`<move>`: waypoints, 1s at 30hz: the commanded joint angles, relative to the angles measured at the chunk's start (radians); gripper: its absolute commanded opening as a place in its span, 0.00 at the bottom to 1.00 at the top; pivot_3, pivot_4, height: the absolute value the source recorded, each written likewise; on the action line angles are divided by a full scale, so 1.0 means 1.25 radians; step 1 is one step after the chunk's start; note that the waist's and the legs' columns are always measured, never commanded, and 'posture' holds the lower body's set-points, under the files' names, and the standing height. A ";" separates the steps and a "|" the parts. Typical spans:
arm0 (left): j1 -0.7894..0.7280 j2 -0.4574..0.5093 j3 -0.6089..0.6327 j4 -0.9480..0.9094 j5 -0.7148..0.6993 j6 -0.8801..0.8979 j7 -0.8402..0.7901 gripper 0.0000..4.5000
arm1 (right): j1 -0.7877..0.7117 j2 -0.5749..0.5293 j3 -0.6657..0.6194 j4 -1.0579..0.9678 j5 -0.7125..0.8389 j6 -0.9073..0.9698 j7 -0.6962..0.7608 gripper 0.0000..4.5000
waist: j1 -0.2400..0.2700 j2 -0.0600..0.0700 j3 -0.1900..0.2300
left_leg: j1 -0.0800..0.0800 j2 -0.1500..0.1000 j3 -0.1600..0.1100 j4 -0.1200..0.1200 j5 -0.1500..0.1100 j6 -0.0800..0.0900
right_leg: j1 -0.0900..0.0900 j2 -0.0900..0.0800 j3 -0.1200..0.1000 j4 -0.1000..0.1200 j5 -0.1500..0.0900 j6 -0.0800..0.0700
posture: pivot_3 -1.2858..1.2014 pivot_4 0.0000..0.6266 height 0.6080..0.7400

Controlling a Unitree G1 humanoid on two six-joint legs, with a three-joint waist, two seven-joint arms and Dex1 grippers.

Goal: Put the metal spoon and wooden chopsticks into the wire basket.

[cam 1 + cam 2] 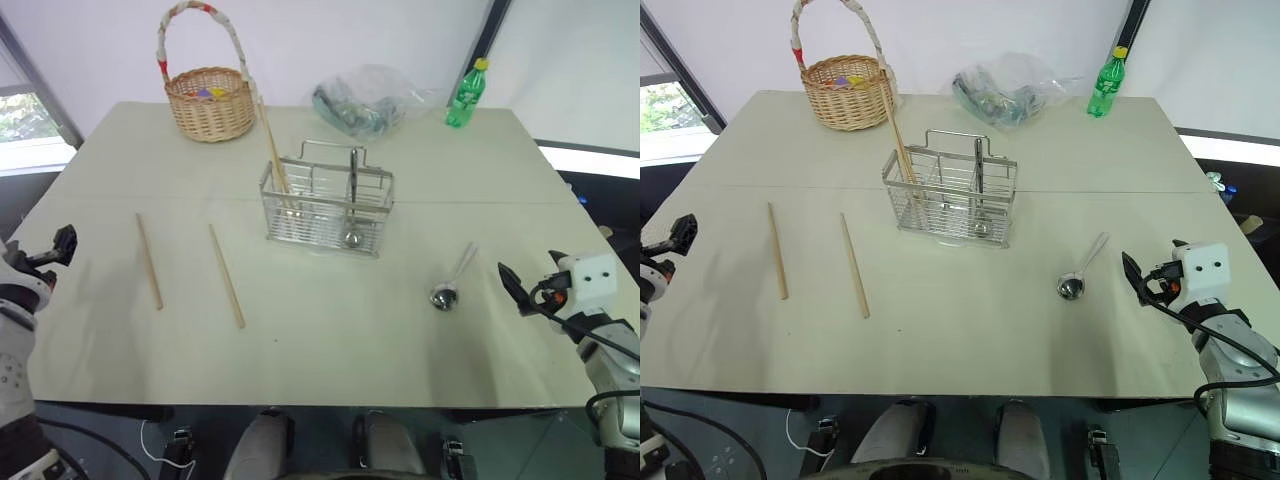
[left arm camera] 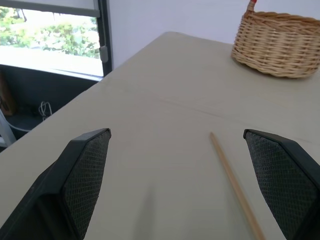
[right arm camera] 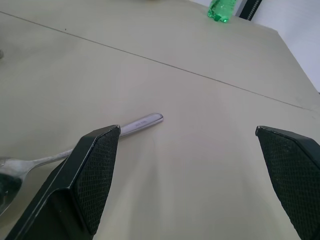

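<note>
The left gripper [image 2: 177, 185] and right gripper [image 3: 192, 180] are held wide apart and empty, at the table's [image 1: 330, 350] left and right edges. The spoon [image 1: 452, 280] is laid near the right edge. Two chopsticks [image 1: 226, 275] are laid left of the wire basket [image 1: 328, 213] at mid-table; two more stand inside it.

Wicker basket [image 1: 209, 103], green bottle [image 1: 465, 97], plastic bag [image 1: 368, 100]
</note>
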 commanded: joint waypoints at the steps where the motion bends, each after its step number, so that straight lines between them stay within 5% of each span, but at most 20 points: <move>1: -0.012 0.022 -0.002 -0.017 0.006 -0.012 -0.007 1.00 | -0.008 0.003 -0.007 -0.005 -0.001 -0.018 -0.007 0.99 | 0.000 0.000 0.000 | 0.000 0.000 0.000 0.000 0.000 0.000 | 0.000 0.000 0.000 0.000 0.000 0.000 | 0.52 0.24 0.40; 20: -0.058 0.048 -0.027 -0.042 -0.034 0.022 -0.048 1.00 | -0.079 -0.065 0.004 0.061 -0.018 -0.050 0.050 0.99 | 0.000 0.000 0.000 | 0.000 0.000 0.000 0.000 0.000 0.000 | 0.000 0.000 0.000 0.000 0.000 0.000 | 0.52 0.24 0.40; 24: -0.070 0.097 -0.062 -0.117 -0.119 0.083 -0.143 1.00 | -0.139 -0.144 0.029 0.106 -0.022 -0.085 0.133 0.99 | -0.001 -0.001 0.000 | 0.000 0.000 0.000 0.001 0.001 0.001 | 0.001 0.000 0.000 0.000 0.000 0.000 | 0.52 0.24 0.40; 30: -0.032 0.215 -0.175 -0.249 -0.242 0.167 -0.365 1.00 | -0.257 -0.307 0.147 0.187 -0.037 -0.258 0.410 0.99 | -0.005 0.003 0.002 | 0.000 0.000 0.002 -0.001 0.001 0.003 | 0.002 0.000 0.000 -0.002 0.000 0.000 | 0.52 0.24 0.40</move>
